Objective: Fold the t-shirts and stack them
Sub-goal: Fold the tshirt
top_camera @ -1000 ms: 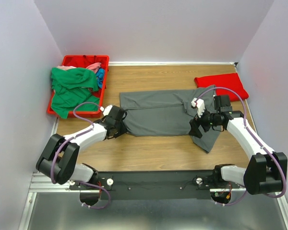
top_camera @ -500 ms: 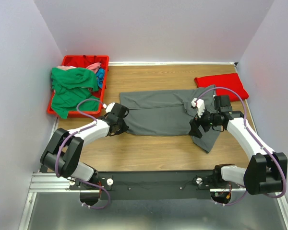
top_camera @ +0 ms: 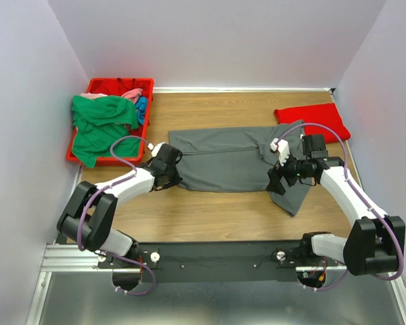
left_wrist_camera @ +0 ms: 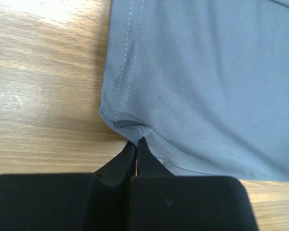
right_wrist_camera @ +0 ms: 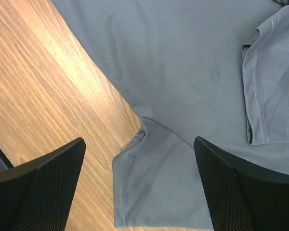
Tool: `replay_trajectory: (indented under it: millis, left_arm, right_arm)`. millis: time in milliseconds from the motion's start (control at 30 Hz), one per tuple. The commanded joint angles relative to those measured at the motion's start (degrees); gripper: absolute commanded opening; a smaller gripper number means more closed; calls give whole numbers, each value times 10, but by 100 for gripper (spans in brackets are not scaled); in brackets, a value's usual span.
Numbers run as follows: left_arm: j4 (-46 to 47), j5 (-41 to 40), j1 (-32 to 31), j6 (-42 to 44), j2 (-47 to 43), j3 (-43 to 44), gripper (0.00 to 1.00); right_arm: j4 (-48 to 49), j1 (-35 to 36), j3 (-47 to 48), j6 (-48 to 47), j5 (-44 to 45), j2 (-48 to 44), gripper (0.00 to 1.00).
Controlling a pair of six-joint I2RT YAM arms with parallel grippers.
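Observation:
A dark grey t-shirt [top_camera: 223, 159] lies spread flat across the middle of the table. My left gripper [top_camera: 175, 177] is at its near-left corner. In the left wrist view this gripper [left_wrist_camera: 137, 144] is shut on the stitched hem corner of the grey t-shirt [left_wrist_camera: 207, 72]. My right gripper [top_camera: 278, 166] hovers over the shirt's right side, open. In the right wrist view it [right_wrist_camera: 138, 144] straddles the near sleeve [right_wrist_camera: 159, 192] and armpit seam, nothing gripped. A bright red t-shirt [top_camera: 311, 122] lies folded at the far right.
A red plastic bin [top_camera: 95, 85] stands at the far left, holding a green t-shirt [top_camera: 101, 125] that spills over its near rim, a pink one [top_camera: 125, 95] and a blue one [top_camera: 142, 107]. Walls close in on three sides.
My left gripper slid a little farther in along the shirt's left edge and closed onto the hem corner. The right arm and the shirts stayed put.

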Motion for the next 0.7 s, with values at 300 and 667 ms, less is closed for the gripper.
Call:
replay_trajectory:
  millis: [300, 667]
  left_arm:
    - [6, 29, 0, 32, -84, -17, 0]
    - [8, 44, 3, 49, -136, -33, 0]
  right_arm:
    - [5, -6, -6, -9, -2, -14, 100]
    - [-93, -6, 31, -69, 80, -19, 100]
